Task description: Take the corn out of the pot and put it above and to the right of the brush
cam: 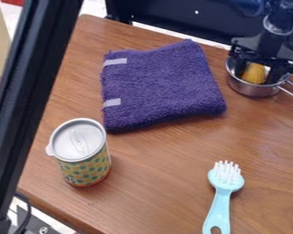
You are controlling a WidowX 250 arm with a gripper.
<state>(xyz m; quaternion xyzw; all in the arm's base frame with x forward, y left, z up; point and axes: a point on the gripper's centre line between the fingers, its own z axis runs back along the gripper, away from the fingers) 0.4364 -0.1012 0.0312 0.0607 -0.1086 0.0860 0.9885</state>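
Note:
At the upper right, the black gripper (257, 74) reaches down into the metal pot (253, 90), its fingers apart, one on each side of the yellow corn (254, 72). The corn lies inside the pot, and the gripper partly covers its top. The light blue brush (221, 201) rests on the table at the lower right, white bristles toward the back and handle toward the front edge.
A folded purple towel (161, 87) lies left of the pot. A patterned cup with a lid (82, 153) stands at the lower left. The pot's handle (290, 93) sticks out to the right. A dark post (33, 100) crosses the left side.

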